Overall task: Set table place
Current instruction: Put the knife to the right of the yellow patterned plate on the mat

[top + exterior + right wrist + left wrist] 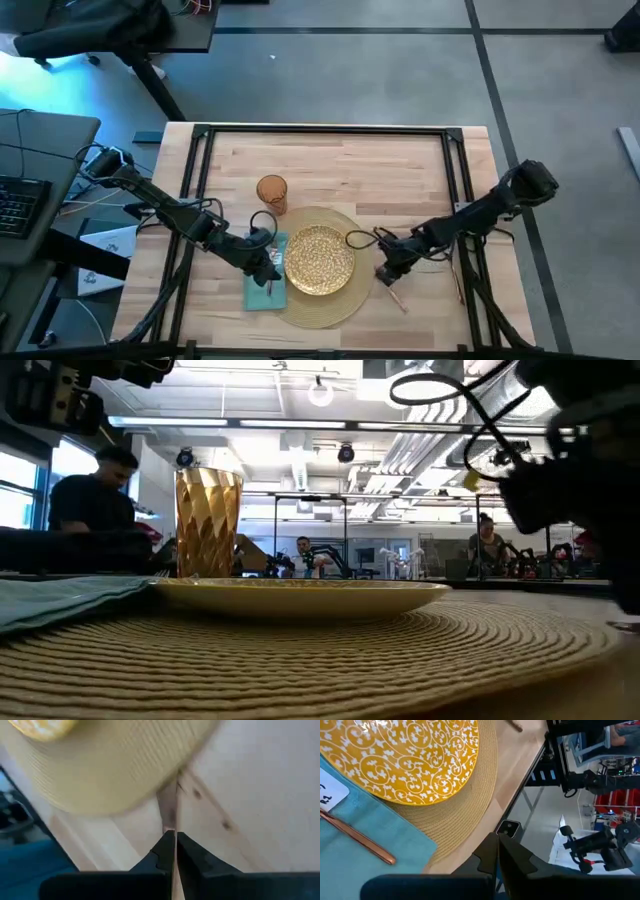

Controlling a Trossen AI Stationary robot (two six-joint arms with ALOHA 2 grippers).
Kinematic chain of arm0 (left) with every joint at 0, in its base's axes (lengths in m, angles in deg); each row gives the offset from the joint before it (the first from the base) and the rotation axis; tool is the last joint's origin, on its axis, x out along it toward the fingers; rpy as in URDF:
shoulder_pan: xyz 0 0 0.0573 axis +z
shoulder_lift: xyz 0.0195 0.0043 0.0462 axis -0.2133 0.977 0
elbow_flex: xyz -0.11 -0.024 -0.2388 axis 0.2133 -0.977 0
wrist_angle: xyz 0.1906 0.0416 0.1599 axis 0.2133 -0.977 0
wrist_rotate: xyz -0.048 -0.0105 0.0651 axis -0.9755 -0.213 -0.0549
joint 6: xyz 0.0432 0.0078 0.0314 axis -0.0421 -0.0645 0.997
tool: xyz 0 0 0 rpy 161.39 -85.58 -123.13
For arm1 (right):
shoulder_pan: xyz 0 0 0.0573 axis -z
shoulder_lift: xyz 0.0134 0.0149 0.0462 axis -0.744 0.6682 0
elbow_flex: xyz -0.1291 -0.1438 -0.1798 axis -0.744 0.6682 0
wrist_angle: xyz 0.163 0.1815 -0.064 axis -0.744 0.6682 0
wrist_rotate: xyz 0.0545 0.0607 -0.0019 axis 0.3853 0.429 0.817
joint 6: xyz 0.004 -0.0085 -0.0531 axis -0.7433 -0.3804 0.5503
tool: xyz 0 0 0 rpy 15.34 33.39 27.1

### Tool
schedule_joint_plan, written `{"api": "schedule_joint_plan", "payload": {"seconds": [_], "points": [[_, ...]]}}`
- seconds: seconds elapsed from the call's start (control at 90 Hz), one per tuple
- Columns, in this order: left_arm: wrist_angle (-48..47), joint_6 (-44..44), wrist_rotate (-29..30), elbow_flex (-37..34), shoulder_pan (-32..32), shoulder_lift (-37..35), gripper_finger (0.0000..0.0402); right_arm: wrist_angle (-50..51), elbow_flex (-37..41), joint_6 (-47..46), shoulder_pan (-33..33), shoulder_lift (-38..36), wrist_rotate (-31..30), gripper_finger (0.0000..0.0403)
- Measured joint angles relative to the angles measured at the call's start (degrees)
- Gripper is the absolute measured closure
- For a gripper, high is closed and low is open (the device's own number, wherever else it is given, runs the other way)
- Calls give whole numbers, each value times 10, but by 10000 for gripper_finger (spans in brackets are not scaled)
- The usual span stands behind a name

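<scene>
The round woven placemat point(318, 302) lies on the light-wood table point(340, 160) and carries the gold patterned plate point(320, 261). A teal napkin point(262, 291) lies on the placemat's left edge with a copper utensil point(359, 839) on it. The amber tumbler point(272, 192) stands behind the napkin. My left gripper point(272, 264) hovers over the napkin, shut with nothing between its fingers point(490, 857). My right gripper point(384, 273) is just right of the placemat, shut on a thin copper utensil point(396, 296). My right gripper pinches the thin copper utensil between its two fingers, and the utensil runs along them. One end point(169, 812) pokes out past the fingertips by the placemat's rim. The other end point(401, 304) sticks out toward the table's near right. Which utensil it is, and whether it is lifted, I cannot tell.
A black rail frame point(325, 129) borders the table. A grey desk with a keyboard point(20, 200) stands off the left edge. Bare wood lies behind the placemat and at the far right. People point(95, 500) sit in the room beyond the table.
</scene>
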Motion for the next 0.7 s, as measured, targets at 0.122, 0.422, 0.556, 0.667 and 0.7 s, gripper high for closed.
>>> {"api": "schedule_joint_plan", "payload": {"seconds": [0.122,0.422,0.556,0.667,0.7], "points": [[0,0,-2,0,0,0,401,-3,0,1,25,-1,0,402],[0,0,-2,0,0,0,401,-28,-2,41,-30,-9,47,393],[0,1,-7,0,0,0,401,-48,-2,63,-106,-9,-7,352],[0,0,-25,0,0,0,401,-111,-2,130,-169,-10,-79,305],[0,-1,-31,0,0,0,401,-125,-2,146,-186,-10,-107,291]]}}
